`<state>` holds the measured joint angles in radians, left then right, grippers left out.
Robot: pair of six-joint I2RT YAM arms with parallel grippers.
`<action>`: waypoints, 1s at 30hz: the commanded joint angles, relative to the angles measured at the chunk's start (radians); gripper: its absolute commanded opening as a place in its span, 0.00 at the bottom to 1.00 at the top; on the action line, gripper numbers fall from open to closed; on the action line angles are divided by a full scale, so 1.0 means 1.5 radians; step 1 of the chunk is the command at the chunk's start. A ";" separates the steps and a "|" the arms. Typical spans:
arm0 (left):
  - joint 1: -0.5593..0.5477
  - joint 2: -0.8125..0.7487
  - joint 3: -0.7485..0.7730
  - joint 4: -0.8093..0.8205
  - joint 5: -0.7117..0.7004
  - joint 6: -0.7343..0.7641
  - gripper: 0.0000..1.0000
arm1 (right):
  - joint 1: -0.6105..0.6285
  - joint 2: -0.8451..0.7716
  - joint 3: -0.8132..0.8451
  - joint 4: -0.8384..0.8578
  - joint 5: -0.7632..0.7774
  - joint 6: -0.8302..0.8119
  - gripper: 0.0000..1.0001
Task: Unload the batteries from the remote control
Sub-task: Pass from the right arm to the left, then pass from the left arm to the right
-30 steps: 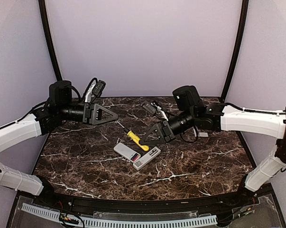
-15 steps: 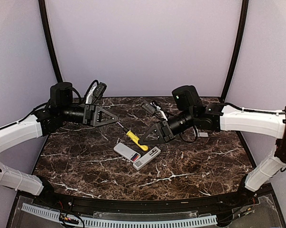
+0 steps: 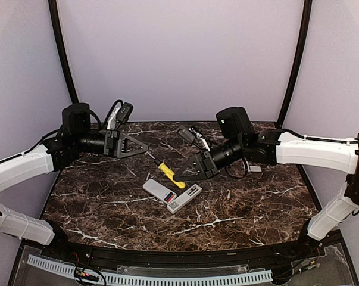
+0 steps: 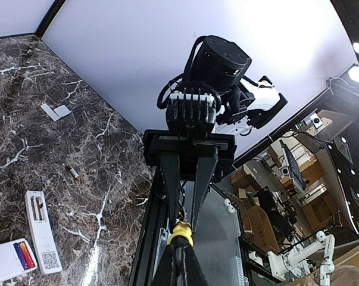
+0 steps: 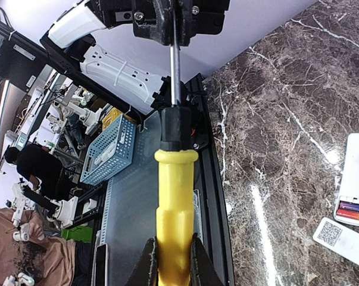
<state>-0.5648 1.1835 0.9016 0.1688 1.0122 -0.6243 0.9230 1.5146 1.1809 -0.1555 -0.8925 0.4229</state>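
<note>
My left fingers [image 3: 144, 148] are closed together on the bare metal tip of a screwdriver [image 3: 169, 173]. The tool runs straight across the gap to my other set, with its black collar and yellow handle at the far end. The right wrist view shows the steel shaft disappearing between the left fingertips.

On the dark marble counter [image 3: 108, 202], below that gap and closer to my right fingertips than my left, lies the white remote [image 3: 155, 189]. It is face down with its compartment open. The batteries [image 5: 351, 211] are seated inside it, side by side, showing red and dark wraps. A second white device, which has a square printed code, lies just beside the remote on the right-finger side. None of my fingers touch either piece.

My right fingers [image 5: 172, 245] are clamped on the yellow handle, one pad on each side.
</note>
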 commanded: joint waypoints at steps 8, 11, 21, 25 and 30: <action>0.002 -0.062 -0.067 0.170 -0.119 -0.115 0.00 | 0.004 -0.077 -0.091 0.226 0.134 0.092 0.71; 0.002 -0.083 -0.097 0.246 -0.179 -0.151 0.00 | 0.006 -0.095 -0.142 0.328 0.190 0.146 0.76; 0.002 -0.096 -0.142 0.354 -0.231 -0.220 0.00 | 0.030 -0.092 -0.217 0.553 0.326 0.250 0.73; 0.002 -0.094 -0.143 0.352 -0.224 -0.218 0.00 | 0.040 -0.065 -0.194 0.563 0.317 0.251 0.69; 0.002 -0.094 -0.145 0.342 -0.220 -0.212 0.00 | 0.048 -0.035 -0.165 0.580 0.307 0.253 0.67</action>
<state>-0.5648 1.0565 0.6968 0.6456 0.6792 -0.9432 0.9783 1.4281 0.8845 0.6338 -0.4397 0.7879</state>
